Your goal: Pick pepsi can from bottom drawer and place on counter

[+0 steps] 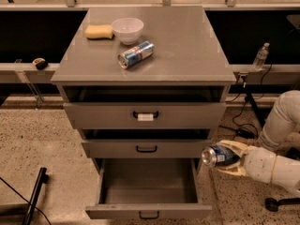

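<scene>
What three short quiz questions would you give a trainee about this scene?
1. Fill in: on the counter, beside the white bowl, lies a yellow ___.
2. True or false: the bottom drawer stands open and holds no can.
3. Where is the pepsi can? A. lying on the counter. B. held in the tool, beside that drawer. C. inside the bottom drawer.

Key: 1 sponge; 2 true; 3 B.

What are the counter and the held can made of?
The counter looks like grey painted metal, smooth, faintly glossy from its soft sheen. The pepsi can, gripped by the gripper right of the bottom drawer, looks aluminium: shiny silver top.
</scene>
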{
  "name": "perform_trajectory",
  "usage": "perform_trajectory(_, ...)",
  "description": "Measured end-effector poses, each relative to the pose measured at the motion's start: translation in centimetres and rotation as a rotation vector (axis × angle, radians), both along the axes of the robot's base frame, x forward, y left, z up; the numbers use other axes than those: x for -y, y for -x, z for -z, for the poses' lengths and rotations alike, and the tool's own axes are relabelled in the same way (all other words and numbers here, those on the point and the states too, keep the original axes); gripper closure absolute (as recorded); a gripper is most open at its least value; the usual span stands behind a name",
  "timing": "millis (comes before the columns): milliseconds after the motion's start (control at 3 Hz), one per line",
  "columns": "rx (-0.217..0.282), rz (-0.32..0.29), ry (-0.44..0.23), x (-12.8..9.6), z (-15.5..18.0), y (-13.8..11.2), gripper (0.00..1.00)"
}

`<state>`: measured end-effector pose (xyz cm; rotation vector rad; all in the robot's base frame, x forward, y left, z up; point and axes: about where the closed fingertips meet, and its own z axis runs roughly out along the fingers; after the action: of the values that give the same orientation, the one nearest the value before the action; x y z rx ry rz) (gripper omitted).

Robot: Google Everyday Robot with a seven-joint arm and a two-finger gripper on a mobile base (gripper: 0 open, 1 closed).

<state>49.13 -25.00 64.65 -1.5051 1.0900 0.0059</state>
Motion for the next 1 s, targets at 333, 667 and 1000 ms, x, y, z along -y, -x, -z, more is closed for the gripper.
perform_trajectory(333,0.028,0.012,0.0,0.2,-2.0,-0.2,1.0)
perform_trajectory(667,0.039,0.02,-0.001,0.5,-2.6,-0.5,1.0)
perform_trajectory(1000,0.083,0.048,-0.008,1.7,-4.9,-1.4,1.0)
